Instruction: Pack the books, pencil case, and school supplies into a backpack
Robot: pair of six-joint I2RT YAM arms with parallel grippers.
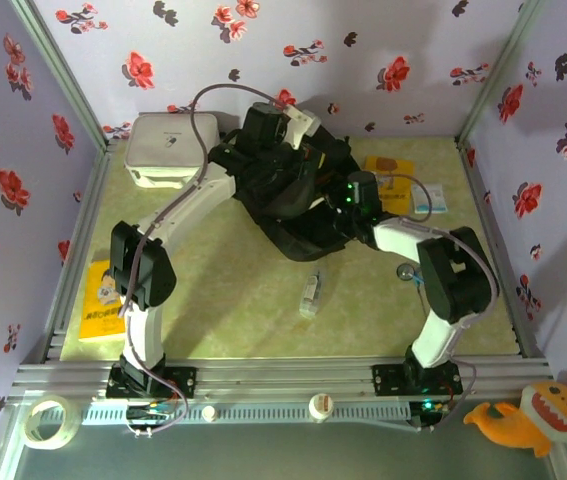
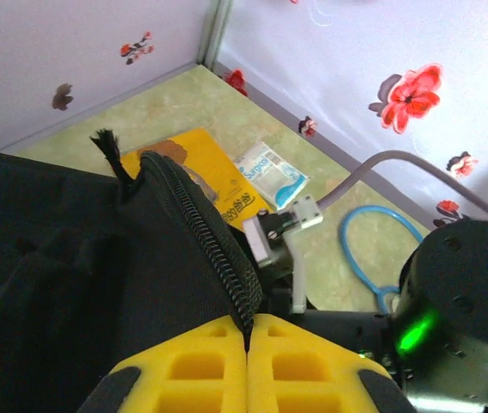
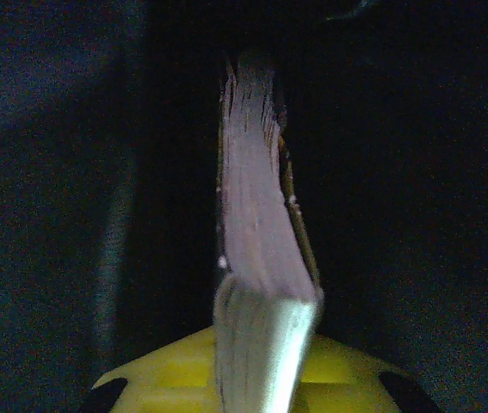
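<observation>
Clamping book [image 3: 259,224] edge-on, right gripper [image 3: 265,366] inside backpack [image 2: 54,258]; left gripper [image 2: 248,334] pinches zipper [image 2: 202,234].

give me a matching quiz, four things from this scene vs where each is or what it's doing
1 left gripper
2 right gripper
3 white box
4 tape roll

a shut on a book
b far left corner of the table
c shut on the zipper edge of the backpack
d near left, outside the rail

Pairs: 1c, 2a, 3b, 4d

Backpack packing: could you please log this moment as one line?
left tool: shut on backpack zipper edge | right tool: shut on book, inside backpack
</observation>
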